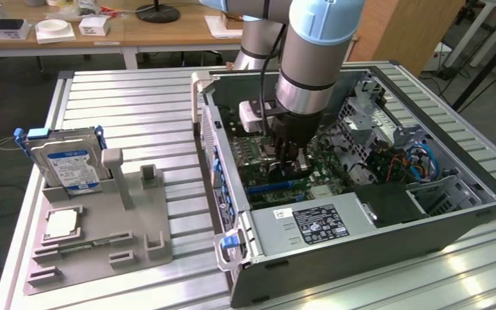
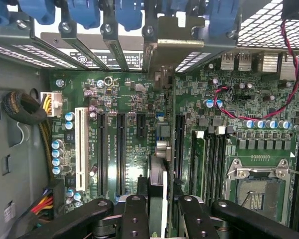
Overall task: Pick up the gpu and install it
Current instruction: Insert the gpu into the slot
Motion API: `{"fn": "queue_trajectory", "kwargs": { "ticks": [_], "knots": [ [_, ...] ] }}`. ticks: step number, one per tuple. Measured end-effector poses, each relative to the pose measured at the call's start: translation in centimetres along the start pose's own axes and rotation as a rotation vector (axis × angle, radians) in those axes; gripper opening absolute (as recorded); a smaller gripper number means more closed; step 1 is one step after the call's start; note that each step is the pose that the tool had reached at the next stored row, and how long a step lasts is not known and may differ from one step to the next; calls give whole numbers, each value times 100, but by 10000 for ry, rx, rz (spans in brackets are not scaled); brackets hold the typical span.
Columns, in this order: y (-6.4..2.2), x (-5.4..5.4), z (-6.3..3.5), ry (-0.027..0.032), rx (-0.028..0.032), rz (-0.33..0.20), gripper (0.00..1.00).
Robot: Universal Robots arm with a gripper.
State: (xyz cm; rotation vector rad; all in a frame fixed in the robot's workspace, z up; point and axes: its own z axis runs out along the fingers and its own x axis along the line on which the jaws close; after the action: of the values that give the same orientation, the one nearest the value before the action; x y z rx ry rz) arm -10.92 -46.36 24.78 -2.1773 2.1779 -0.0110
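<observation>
The tool is clenched on the gpu, with one black finger on each flat face. That leaves the card's lower connector edge free to meet the board. In the exterior view the tool reaches straight down into the open computer case, which lies on its side on the slatted metal worktop. Lying that way, the case turns the motherboard face up, which suits a vertical approach.

The card stands on edge, so the wrist view sees it as a thin strip. It is low over the board, among the dark expansion slots. It sits between the white slot on one side and the memory slots and processor socket on the other. Whether its edge is already seated in a slot I cannot tell, because the card hides the contact.

Its long axis runs parallel to the slots. The silver bracket at its far end points at the rear wall of the case and stands close to the row of blue retaining clips. I judge that to be the way round the fitting needs, since the bracket must sit in the rear opening.

On the exterior view's left, a grey holder carries the blue-labelled hard drive, well away from the case
</observation>
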Motion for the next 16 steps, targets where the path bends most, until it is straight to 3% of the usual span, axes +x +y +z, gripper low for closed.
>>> {"fn": "queue_trajectory", "kwargs": {
  "ticks": [16],
  "knots": [
    [35,1,26,1,59,-3,28]
  ]
}}
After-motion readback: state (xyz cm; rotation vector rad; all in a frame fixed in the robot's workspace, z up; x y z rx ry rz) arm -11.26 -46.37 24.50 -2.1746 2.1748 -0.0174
